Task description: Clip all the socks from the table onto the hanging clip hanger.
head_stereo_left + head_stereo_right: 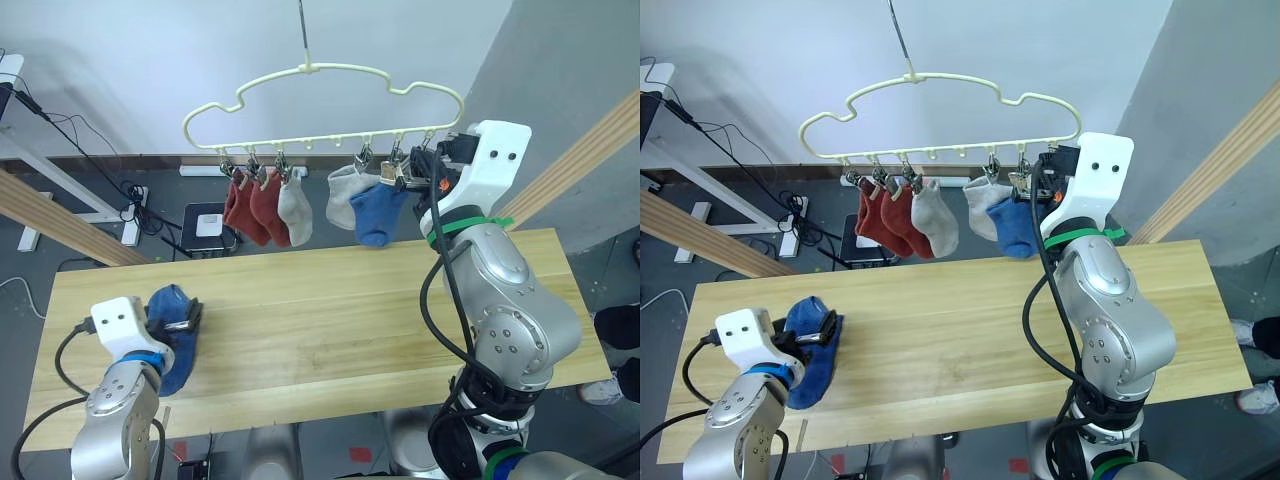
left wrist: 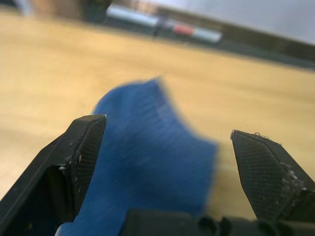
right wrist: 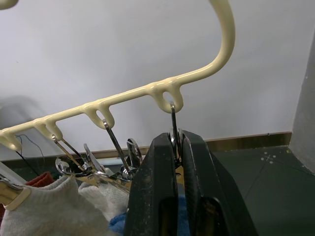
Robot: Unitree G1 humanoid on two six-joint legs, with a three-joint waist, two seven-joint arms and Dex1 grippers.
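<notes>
On the light wooden table [image 1: 330, 300], near its left end, lies a blue sock [image 1: 166, 300]. My left gripper [image 1: 185, 320] is low over it and open, and in the left wrist view the sock [image 2: 147, 162] sits between the two spread fingers [image 2: 86, 142]. The pale yellow clip hanger [image 1: 330, 70] hangs above the far edge. It carries two rust red socks [image 1: 242, 210], a grey sock [image 1: 296, 210], another grey one [image 1: 345, 195] and a blue one [image 1: 378, 215]. My right gripper [image 3: 176, 140] is raised to the hanger's right end, shut on the last metal clip [image 3: 173, 118].
Slanted wooden poles of the frame stand at the left [image 1: 60, 225] and right [image 1: 580, 150] of the table. Cables and a power strip [image 1: 135, 200] lie on the floor behind, beside a small white box [image 1: 210, 222].
</notes>
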